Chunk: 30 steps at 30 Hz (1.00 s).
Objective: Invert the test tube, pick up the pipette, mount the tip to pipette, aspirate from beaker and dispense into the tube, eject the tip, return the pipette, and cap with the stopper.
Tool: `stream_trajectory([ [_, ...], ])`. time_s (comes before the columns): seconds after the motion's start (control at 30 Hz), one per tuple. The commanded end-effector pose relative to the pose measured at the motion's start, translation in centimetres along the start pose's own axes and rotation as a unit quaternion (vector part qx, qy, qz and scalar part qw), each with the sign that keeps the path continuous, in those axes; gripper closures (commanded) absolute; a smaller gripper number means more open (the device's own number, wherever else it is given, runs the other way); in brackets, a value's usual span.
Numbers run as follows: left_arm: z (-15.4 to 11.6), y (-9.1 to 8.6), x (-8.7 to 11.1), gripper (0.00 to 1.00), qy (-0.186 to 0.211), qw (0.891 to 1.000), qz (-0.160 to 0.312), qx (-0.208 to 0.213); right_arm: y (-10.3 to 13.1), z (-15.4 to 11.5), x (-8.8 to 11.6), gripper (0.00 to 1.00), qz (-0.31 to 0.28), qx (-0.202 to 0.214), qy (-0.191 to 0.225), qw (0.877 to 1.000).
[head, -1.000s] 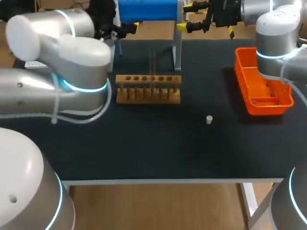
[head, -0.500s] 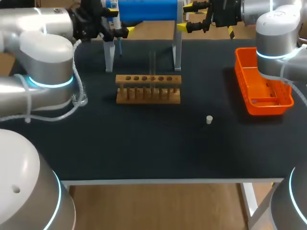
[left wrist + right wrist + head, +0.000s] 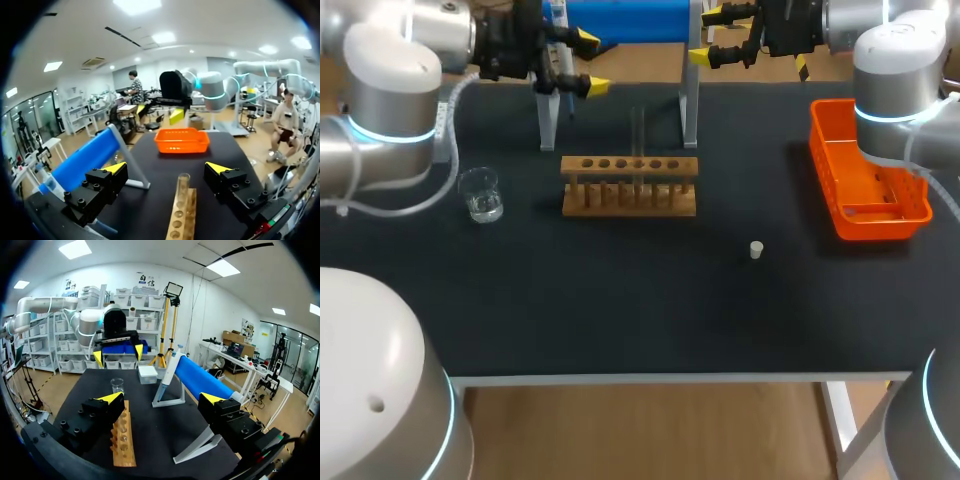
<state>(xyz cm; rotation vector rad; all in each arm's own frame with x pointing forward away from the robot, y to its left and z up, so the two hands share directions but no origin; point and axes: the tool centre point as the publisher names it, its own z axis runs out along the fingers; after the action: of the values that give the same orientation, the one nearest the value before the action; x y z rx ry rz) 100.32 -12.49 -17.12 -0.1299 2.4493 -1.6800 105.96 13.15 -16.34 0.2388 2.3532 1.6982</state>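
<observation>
A clear test tube [image 3: 638,130] stands upright in the wooden rack [image 3: 629,186] at mid-table; in the left wrist view the test tube [image 3: 183,186] rises just ahead of my open left gripper [image 3: 167,170]. That left gripper [image 3: 588,64] hovers at the far left by the stand's leg. A glass beaker [image 3: 480,193] sits left of the rack. The small white stopper [image 3: 756,249] lies to the rack's right. The pipette [image 3: 169,371] leans on the blue stand [image 3: 202,380]. My right gripper [image 3: 708,35] hangs open and empty at the far edge.
An orange basket [image 3: 865,170] stands at the right side of the table. The stand's grey legs [image 3: 690,110] rise just behind the rack. A white box [image 3: 148,374] sits beyond the pipette, near the beaker [image 3: 117,385].
My left arm has swung back toward the far left, uncovering the beaker. Its gripper now points along the rack. The right arm has not moved.
</observation>
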Motion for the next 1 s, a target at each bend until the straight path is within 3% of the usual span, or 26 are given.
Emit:
stream_trajectory([
  [0.03,1.7,0.9,-0.6,0.00,0.180,0.984,-0.008,-0.004,0.0,-0.1,0.0,0.00,0.000,0.001,0.002,1.000],
  [0.33,3.5,2.5,0.3,0.00,0.192,0.981,-0.019,-0.004,0.0,-0.1,0.0,0.00,0.000,0.001,0.002,1.000],
  [0.53,4.5,2.9,1.5,0.00,0.178,0.983,-0.005,-0.033,0.0,-0.1,0.0,0.00,0.000,0.001,0.002,1.000],
  [1.0,4.5,2.9,1.5,0.00,0.178,0.983,-0.005,-0.033,0.0,-0.1,0.0,0.00,0.000,0.001,0.002,1.000],
])
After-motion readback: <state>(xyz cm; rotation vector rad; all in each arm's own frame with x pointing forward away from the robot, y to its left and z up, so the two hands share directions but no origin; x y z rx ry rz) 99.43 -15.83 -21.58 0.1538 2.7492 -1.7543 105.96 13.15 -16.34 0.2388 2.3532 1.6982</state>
